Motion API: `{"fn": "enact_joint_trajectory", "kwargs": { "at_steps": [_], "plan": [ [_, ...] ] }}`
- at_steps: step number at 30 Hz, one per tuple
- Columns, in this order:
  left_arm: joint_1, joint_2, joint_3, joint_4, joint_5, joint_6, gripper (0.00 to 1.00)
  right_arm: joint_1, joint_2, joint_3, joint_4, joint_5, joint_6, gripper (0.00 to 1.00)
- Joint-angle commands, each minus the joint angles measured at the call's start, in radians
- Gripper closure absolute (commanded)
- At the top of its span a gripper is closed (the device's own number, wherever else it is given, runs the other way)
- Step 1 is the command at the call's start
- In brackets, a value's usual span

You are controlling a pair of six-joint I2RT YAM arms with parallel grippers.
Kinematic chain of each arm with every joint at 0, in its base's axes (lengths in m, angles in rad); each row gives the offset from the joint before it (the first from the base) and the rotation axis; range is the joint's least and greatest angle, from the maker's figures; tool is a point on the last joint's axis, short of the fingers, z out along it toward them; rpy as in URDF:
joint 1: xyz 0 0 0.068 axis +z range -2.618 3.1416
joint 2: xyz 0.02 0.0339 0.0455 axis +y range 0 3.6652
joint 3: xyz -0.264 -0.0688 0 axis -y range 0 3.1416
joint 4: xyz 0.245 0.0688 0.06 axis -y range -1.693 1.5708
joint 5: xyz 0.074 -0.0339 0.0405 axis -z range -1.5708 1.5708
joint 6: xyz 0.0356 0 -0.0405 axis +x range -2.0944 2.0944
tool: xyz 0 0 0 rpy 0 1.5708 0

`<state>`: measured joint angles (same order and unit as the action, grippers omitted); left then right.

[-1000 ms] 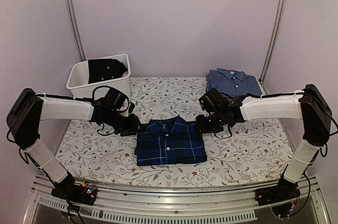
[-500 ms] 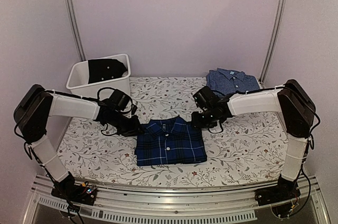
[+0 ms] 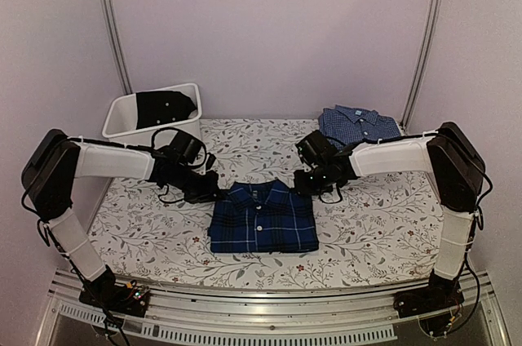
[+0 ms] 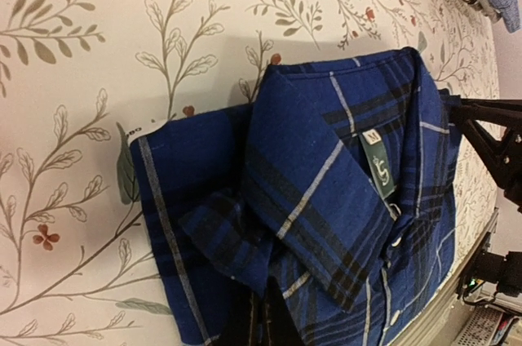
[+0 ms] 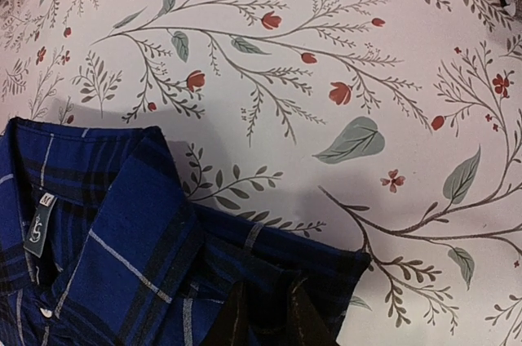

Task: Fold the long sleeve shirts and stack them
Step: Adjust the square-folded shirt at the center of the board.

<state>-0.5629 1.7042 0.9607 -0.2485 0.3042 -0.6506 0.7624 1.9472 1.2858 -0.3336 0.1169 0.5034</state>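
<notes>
Top external: left pincer (image 3: 215,195) has just pinched and right pincer (image 3: 304,188) is closing on the plaid shirt (image 3: 263,219) at its far corners.
It lies folded; stacking likely comes next.

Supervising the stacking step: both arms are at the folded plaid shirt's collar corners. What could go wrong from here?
The left fingers pinch and the right fingers are closing on just the collar-end corners of the navy and royal-blue plaid folded shirt; lifting may open its folds. The lighter blue checked shirt lies behind the right arm, which might nudge it.

two blue shirts (image 3: 263,217) (image 3: 359,124), one bin (image 3: 122,121)
</notes>
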Motion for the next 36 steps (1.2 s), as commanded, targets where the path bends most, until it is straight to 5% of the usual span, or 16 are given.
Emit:
{"fn": "enact_joint_trajectory", "kwargs": {
  "at_steps": [1, 9, 27, 30, 34, 36],
  "plan": [
    [-0.005, 0.013, 0.038, 0.010, 0.004, 0.021, 1.00, -0.005, -0.006, 0.017, -0.008, 0.005, -0.002, 0.84],
    [-0.007, 0.012, 0.061, 0.002, 0.002, 0.028, 1.00, -0.003, -0.063, 0.006, -0.031, 0.025, 0.008, 0.99],
    [0.016, 0.157, 0.144, 0.018, 0.006, 0.063, 1.00, -0.012, -0.097, -0.138, -0.019, 0.060, 0.089, 1.00],
    [0.021, 0.154, 0.148, 0.011, 0.006, 0.067, 0.88, -0.013, -0.087, -0.153, -0.007, 0.054, 0.096, 0.96],
    [0.022, 0.087, 0.091, 0.003, -0.036, 0.058, 0.53, -0.017, -0.089, -0.167, 0.013, 0.040, 0.097, 0.90],
    [0.022, 0.046, 0.049, -0.002, -0.059, 0.052, 0.49, -0.018, -0.087, -0.172, 0.020, 0.033, 0.098, 0.89]
  ]
}}
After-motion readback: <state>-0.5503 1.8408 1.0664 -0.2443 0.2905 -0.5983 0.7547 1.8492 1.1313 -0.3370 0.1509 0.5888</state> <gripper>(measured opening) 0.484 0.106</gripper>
